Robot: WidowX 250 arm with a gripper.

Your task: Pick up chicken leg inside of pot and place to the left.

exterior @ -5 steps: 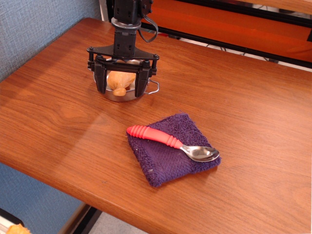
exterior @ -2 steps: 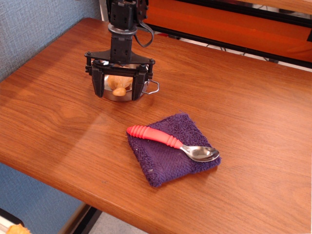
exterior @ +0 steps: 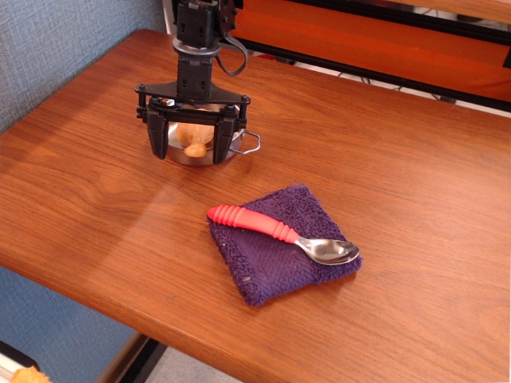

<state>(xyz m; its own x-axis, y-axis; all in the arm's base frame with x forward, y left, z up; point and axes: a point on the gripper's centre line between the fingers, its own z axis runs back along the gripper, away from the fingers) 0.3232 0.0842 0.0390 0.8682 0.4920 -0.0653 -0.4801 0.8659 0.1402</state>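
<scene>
**A:** Your gripper [exterior: 192,142] hangs right over the pot [exterior: 201,144], jaws spread wide and holding nothing. The leg [exterior: 194,137] lies inside the pot, between the two fingers, knobbed bone end pointing toward the camera.

**B:** So what can bite you here?

**A:** The rim, mostly. Your fingers [exterior: 156,137] look about as far apart as the pot is wide. From this angle I can't tell whether the tips sit inside the wall or outside it. If you drop with a tip on the rim, you probably tilt or shove the pot, and it looks light enough to skate on the surface [exterior: 383,159].

**B:** And the grasp itself?

**A:** The leg looks glossy and rounded. Close on the fat end off-centre and it may squirt out; close on the thin bone and it may swing as you lift.

**B:** Anything else nearby?

**A:** The pot's wire handle [exterior: 251,143] sits just beside your finger on the right of the picture, so you could snag it and drag the pot along. The spoon [exterior: 279,234] on the cloth [exterior: 275,246] lies well apart, toward the front, and the left side of the surface is bare wood, so placing looks easy.
</scene>
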